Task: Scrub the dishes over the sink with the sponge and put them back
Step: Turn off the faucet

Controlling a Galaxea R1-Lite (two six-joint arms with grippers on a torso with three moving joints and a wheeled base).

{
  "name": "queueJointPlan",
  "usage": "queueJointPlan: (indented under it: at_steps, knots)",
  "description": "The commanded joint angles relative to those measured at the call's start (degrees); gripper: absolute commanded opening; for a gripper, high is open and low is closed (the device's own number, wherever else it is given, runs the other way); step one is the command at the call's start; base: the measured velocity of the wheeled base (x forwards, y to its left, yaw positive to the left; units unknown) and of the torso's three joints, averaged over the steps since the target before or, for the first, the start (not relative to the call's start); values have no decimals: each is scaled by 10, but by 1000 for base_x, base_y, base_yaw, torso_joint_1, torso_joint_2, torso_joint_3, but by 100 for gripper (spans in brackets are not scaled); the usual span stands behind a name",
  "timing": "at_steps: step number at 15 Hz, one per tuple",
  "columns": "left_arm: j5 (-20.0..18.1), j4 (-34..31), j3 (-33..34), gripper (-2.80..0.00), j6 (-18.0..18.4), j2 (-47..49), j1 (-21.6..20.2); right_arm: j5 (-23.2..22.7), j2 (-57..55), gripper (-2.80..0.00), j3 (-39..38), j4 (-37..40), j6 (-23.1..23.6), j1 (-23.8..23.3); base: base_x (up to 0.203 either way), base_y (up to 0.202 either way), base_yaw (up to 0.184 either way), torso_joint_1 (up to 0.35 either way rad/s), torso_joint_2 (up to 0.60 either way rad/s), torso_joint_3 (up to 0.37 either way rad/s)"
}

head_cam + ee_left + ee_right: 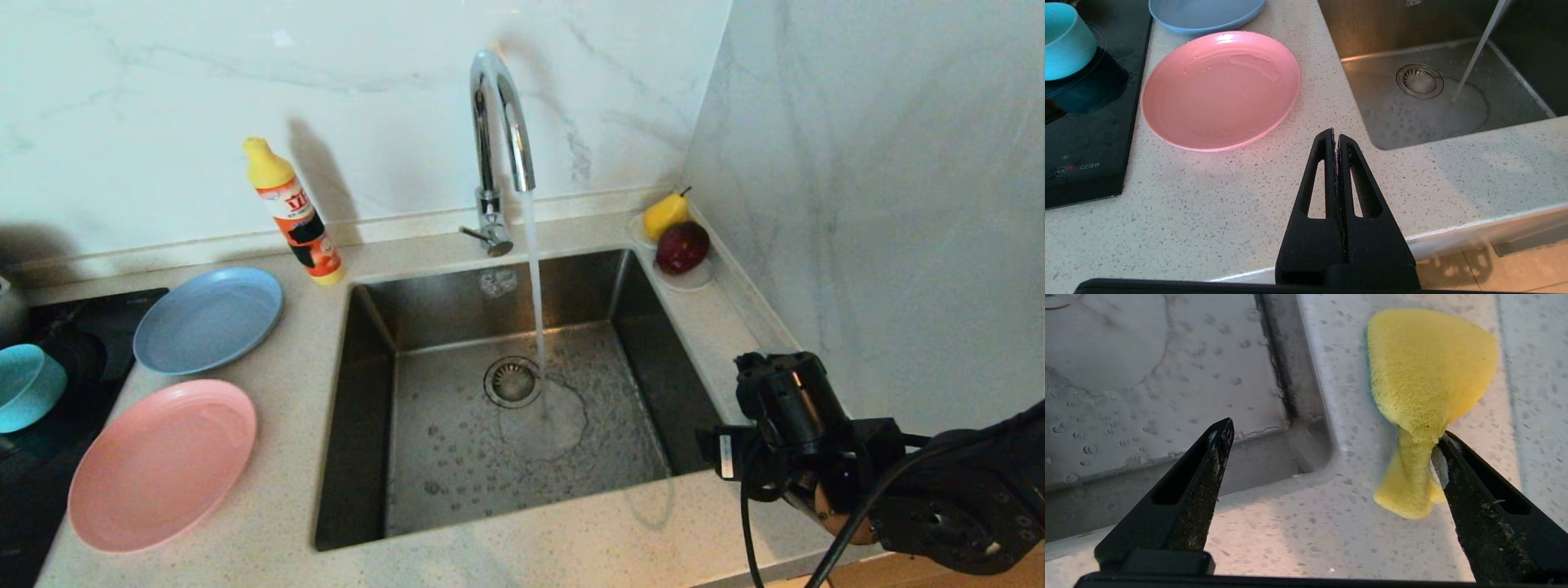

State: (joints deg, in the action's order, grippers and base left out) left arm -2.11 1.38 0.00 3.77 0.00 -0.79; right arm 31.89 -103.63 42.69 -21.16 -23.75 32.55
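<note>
My right hand [1327, 445] spread wide over speckled stone worktop [1306, 531] by sink corner; soft yellow sponge [1425, 396] lies there, one finger touching its crumpled end. Light, squashy, probably wet: grip narrow middle. Left hand [1336, 136] closed, empty.

Bright, sharp (shadows cast rightward).

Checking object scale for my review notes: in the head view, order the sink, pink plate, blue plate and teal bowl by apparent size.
1. sink, clearly largest.
2. pink plate and blue plate: the pink looks larger, but it lies nearer the camera, so I won't rank them.
3. teal bowl, smallest, though cut by the picture's edge.
</note>
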Motion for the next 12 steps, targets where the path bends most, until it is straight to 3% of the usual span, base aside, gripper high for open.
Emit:
queueJointPlan:
  at_steps: [1, 4, 7, 12]
  knots:
    - [0, 1, 11, -280, 0, 1, 0, 5, -2, 0, 5, -1, -1, 2, 0, 0, 0, 0, 0, 0]
    - [0, 0, 11, -280, 0, 1, 0, 15, -1, 0, 0, -5, -2, 2, 0, 0, 0, 0, 0, 0]
    - [0, 0, 11, -280, 0, 1, 0, 67, -2, 0, -3, -6, 1, 12, 0, 0, 0, 0, 0, 0]
    - [0, 0, 11, -280, 0, 1, 0, 71, -5, 0, -3, -5, -3, 30, 0, 0, 0, 0, 0, 0]
